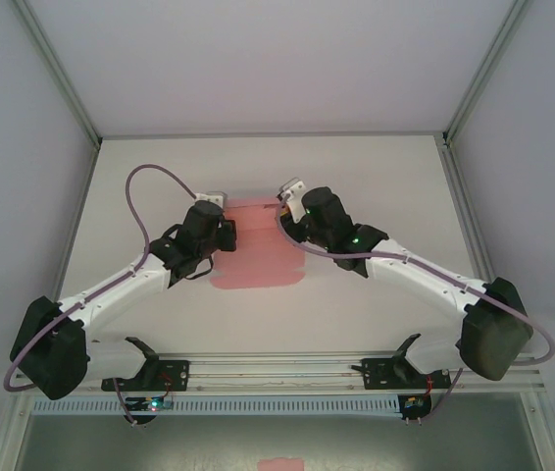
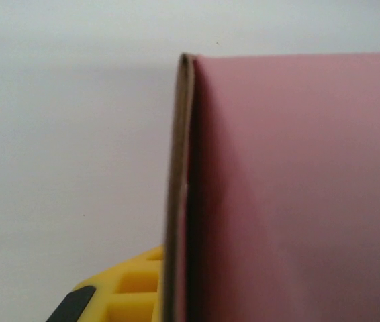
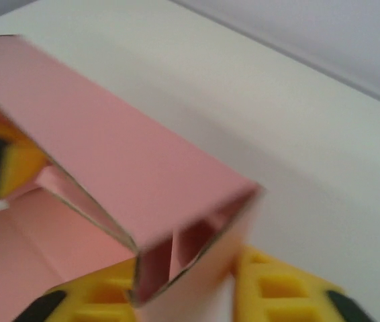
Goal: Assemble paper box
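The pink paper box (image 1: 258,267) lies in the middle of the white table, its near part flat and its far part folded up into walls (image 1: 255,218). My left gripper (image 1: 230,234) is at the box's left end. In the left wrist view a raised pink wall (image 2: 291,188) stands on edge against one yellow finger (image 2: 133,285); the other finger is hidden behind the card. My right gripper (image 1: 285,218) is at the right end. Its two yellow fingers (image 3: 280,292) flank a folded double wall (image 3: 197,248), pressed close on both sides and blurred. The left gripper's yellow finger (image 3: 17,164) shows at the far end.
A small pink patch (image 1: 280,463) lies below the rail (image 1: 277,371) at the near edge. Grey enclosure walls and metal posts (image 1: 57,74) border the table on the left, right and back. Bare white table (image 1: 395,177) spreads around the box.
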Available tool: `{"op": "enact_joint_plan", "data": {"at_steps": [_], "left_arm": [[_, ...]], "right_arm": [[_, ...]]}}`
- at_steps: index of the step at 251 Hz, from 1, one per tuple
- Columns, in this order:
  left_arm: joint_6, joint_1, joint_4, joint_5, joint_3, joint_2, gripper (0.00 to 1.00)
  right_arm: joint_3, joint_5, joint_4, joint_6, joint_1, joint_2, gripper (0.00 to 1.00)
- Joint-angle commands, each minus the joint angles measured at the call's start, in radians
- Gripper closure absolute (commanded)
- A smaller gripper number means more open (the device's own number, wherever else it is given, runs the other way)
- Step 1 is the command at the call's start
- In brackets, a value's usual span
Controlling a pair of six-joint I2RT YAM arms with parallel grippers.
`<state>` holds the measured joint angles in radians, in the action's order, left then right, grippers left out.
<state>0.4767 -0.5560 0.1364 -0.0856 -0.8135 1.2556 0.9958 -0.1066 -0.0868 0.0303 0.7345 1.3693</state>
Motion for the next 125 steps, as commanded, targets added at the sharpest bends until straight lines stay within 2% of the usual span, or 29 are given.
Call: {"op": "enact_joint_plan", "data": {"at_steps": [1,21,38,89,108,125], "left_arm": [[0.017,-0.017,-0.084,0.094,-0.039,-0.049,1.00],[0.020,-0.021,-0.092,0.106,-0.043,-0.036,1.00],[0.023,-0.022,-0.081,0.097,-0.053,-0.028,1.00],[0.061,-0.035,-0.054,0.080,-0.083,-0.015,1.00],[0.068,-0.042,-0.024,0.065,-0.100,-0.005,1.00],[0.075,-0.043,-0.014,0.043,-0.105,0.003,1.00]], "right_arm": [[0.015,-0.114,-0.049,0.004,-0.013,0.053,0.76],[0.012,-0.024,-0.013,-0.001,-0.015,0.073,0.77],[0.022,-0.031,-0.001,0.003,-0.014,0.093,0.86],[0.066,-0.319,-0.011,-0.003,0.006,0.161,0.98],[0.075,-0.430,-0.021,-0.012,0.006,0.178,0.98],[0.079,-0.441,-0.046,-0.048,0.003,0.180,0.92]]}}
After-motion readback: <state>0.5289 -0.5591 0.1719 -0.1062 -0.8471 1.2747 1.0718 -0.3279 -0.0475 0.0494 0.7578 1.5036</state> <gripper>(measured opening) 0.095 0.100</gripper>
